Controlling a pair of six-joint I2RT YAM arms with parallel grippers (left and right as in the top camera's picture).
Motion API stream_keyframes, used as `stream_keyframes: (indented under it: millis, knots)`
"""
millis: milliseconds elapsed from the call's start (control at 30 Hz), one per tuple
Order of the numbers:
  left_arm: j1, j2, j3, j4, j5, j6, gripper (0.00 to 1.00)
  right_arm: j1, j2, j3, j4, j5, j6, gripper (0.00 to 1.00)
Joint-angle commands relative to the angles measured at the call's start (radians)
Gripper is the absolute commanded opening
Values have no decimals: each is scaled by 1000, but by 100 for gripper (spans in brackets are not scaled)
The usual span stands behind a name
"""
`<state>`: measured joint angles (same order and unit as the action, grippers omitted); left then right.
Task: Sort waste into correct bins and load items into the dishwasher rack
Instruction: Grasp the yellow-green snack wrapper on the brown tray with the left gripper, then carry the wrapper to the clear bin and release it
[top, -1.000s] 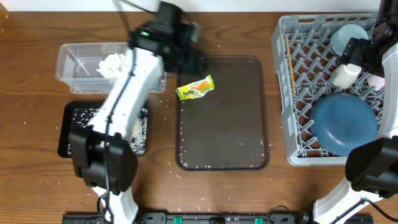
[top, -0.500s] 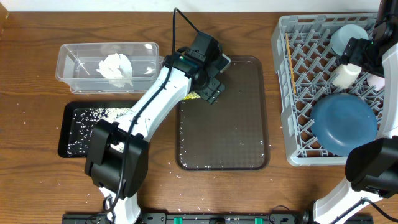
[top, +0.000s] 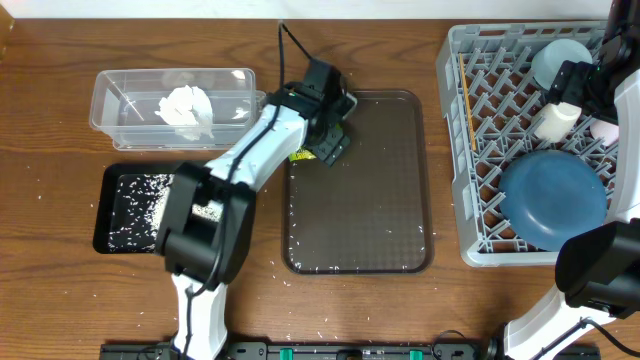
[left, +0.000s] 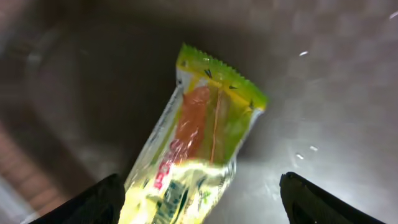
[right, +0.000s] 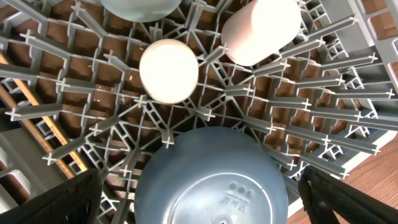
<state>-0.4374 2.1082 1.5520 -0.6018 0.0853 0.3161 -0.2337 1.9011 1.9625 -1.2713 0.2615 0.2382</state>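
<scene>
The yellow-green wrapper (left: 205, 130) lies on the brown tray, peeking out beside my left gripper (top: 325, 140) in the overhead view (top: 300, 155). My left gripper (left: 200, 186) is open, its fingers either side of the wrapper's near end, not closed on it. The white tissue (top: 185, 105) sits in the clear tub (top: 110, 85). Rice (top: 135, 200) lies in the black tray (top: 103, 215). In the grey rack (top: 455, 150) are an upturned dark-blue bowl (right: 211, 180), a light-blue bowl (top: 560, 60), a white cup (right: 169, 70), a pink cup (right: 261, 28) and chopsticks (top: 466, 110). My right gripper (right: 202, 193) hovers open above the bowl.
The brown serving tray (top: 380, 200) lies mid-table between the bins and the rack. Stray rice grains (top: 300, 268) dot its front edge and the wooden table around it. My left arm stretches from the front edge across the black tray's right end.
My left arm has come down at the tray's upper-left corner round the wrapper. The tissue stays in the tub. The right arm is still.
</scene>
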Motion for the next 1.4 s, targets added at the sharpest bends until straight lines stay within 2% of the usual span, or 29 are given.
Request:
stream_keyframes:
  millis: [0, 267, 433, 500, 733, 800, 867, 1067, 1200, 1233, 1367]
  knots:
    - [3, 45, -5, 25, -32, 16, 82, -3, -10, 3, -1, 7, 9, 99]
    - [3, 100, -5, 58, -49, -30, 81, -3, -10, 3, -1, 7, 9, 99]
    - [3, 99, -5, 62, -49, -56, 57, -3, -10, 3, -1, 7, 9, 99]
    - [3, 95, -4, 61, -50, -65, 43, -3, -10, 3, -1, 7, 9, 99]
    - [3, 26, 24, 63, -125, -187, 13, -3, -10, 3, -1, 7, 9, 99]
    - [5, -13, 29, 64, -153, -227, 9, -3, -10, 3, -1, 7, 9, 99]
    - [11, -69, 30, 71, -182, -276, 6, -3, -10, 3, -1, 7, 9, 99]
    - [62, -226, 30, 96, -271, -457, 6, -3, -10, 3, -1, 7, 9, 99]
    - [153, -286, 29, 103, -315, -661, 7, -3, -10, 3, -1, 7, 9, 99]
    - [180, -289, 29, 103, -315, -714, 11, -3, -10, 3, -1, 7, 9, 98]
    - [299, -274, 24, 103, -315, -967, 16, -3, -10, 3, -1, 7, 9, 99]
